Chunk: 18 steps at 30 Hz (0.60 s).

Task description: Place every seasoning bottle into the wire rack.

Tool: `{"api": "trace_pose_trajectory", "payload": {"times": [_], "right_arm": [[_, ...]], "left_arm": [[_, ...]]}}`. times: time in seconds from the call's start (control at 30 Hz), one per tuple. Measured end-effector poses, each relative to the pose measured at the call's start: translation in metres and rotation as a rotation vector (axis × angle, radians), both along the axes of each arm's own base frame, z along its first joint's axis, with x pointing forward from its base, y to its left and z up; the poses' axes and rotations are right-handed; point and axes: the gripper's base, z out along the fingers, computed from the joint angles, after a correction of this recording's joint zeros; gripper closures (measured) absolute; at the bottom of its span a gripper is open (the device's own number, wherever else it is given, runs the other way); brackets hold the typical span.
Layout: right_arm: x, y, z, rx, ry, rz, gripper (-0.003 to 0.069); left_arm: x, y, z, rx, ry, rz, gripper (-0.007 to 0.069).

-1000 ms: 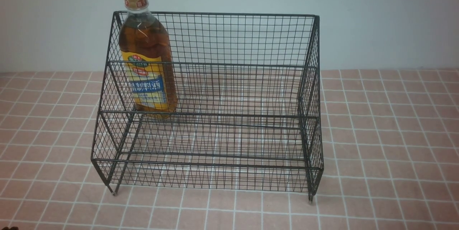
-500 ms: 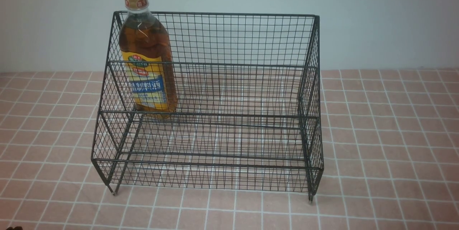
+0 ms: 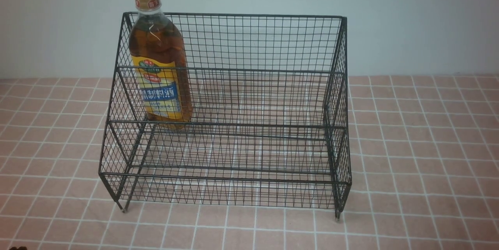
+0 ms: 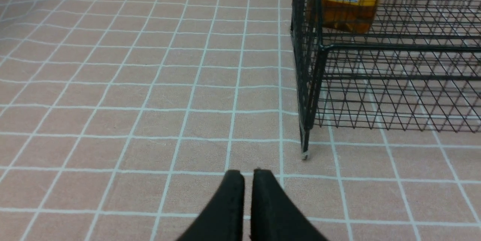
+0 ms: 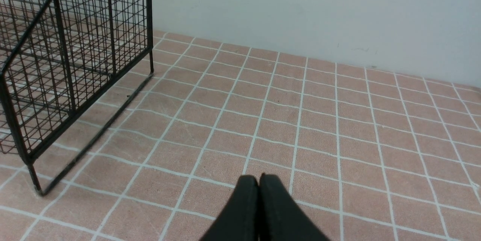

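In back compartment of wire rack [image 3: 249, 43], at its left end: seasoning bottle [image 3: 160, 62] standing upright, nearly full (likely heavy, smooth plastic, slippery); labelled waist offering best hold. Left gripper [image 4: 248, 175] and right gripper [image 5: 259, 179] hovering, tips pressed together, holding nothing, over pink tiled cloth [image 3: 421, 144] beside rack; plain wall [image 3: 409, 20] standing behind rack.

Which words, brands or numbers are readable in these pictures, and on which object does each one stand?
"精制料酒": white characters on the blue band of the seasoning bottle label.
Red logo above the band and on the cap collar: too blurred to read.
Small print under the band: too small.
Wire rack: no text.
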Motion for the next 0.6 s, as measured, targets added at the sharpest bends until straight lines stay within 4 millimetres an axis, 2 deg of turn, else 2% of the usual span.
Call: {"api": "trace_pose_trajectory", "payload": {"times": [0.13, 0.6], "right_arm": [[0.0000, 0.0000, 0.0000, 0.000, 0.000, 0.000, 0.0673], [0.0000, 0.0000, 0.0000, 0.000, 0.000, 0.000, 0.0673]], "left_arm": [[-0.0001, -0.0024, 0.0000, 0.026, -0.001, -0.059, 0.0610], [-0.0001, -0.0025, 0.0000, 0.029, -0.001, -0.062, 0.0610]]}}
